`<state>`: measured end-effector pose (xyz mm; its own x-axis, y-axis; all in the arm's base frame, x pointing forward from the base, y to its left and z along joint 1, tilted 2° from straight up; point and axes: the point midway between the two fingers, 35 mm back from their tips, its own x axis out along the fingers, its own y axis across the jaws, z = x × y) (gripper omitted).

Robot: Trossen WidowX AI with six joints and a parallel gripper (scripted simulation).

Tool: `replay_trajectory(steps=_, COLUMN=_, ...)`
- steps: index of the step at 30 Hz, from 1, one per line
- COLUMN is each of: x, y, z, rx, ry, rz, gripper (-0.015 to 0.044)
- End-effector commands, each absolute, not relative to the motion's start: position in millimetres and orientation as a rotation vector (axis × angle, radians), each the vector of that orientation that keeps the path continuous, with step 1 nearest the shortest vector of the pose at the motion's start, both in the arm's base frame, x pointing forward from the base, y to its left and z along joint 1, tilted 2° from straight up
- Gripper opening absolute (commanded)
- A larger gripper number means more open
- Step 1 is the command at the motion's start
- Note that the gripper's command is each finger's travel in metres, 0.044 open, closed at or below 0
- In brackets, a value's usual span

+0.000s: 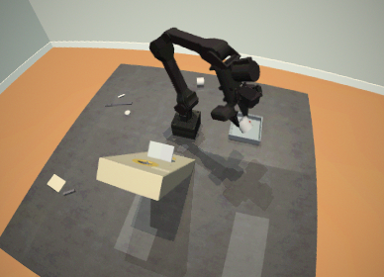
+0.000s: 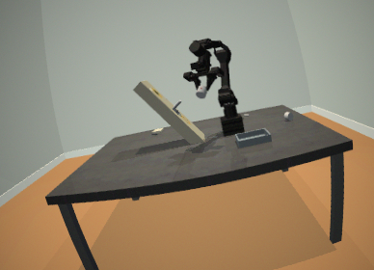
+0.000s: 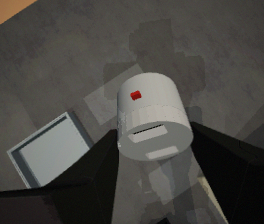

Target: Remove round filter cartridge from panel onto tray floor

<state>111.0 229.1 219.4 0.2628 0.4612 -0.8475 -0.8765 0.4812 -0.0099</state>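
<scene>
The white round filter cartridge [image 1: 245, 125] [image 2: 201, 92] [image 3: 151, 112] has a red mark on its side and two slots on the face turned to the wrist camera. My gripper [image 1: 242, 127] [image 2: 203, 89] [image 3: 152, 131] is shut on it and holds it in the air, high above the table. In the wrist view the grey-blue tray [image 3: 79, 131] [image 1: 245, 140] [image 2: 253, 143] lies below and to the left of the cartridge. In the top view the cartridge overlaps the tray. The beige service panel [image 1: 129, 182] [image 2: 166, 115] stands tilted, away from the gripper.
A white plate [image 1: 160, 151] sticks up from the panel's face. A white cylinder [image 1: 200, 81] [image 2: 288, 116] stands on the dark table [image 1: 89, 141] [image 2: 145, 174] behind the arm. A pale square [image 1: 56, 183], a small dark piece [image 1: 69, 192] and a thin dark rod [image 1: 122, 103] lie farther left.
</scene>
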Motion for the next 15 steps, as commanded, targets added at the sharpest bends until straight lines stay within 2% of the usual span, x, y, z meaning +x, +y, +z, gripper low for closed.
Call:
replay_trajectory(steps=1, x=105, y=231, z=222, rx=-0.552, ry=0.881, rz=1.003, gripper=0.0000)
replay_trajectory(steps=15, x=61, y=261, z=178, rx=-0.653, ry=0.838, rz=1.177, gripper=0.0000)
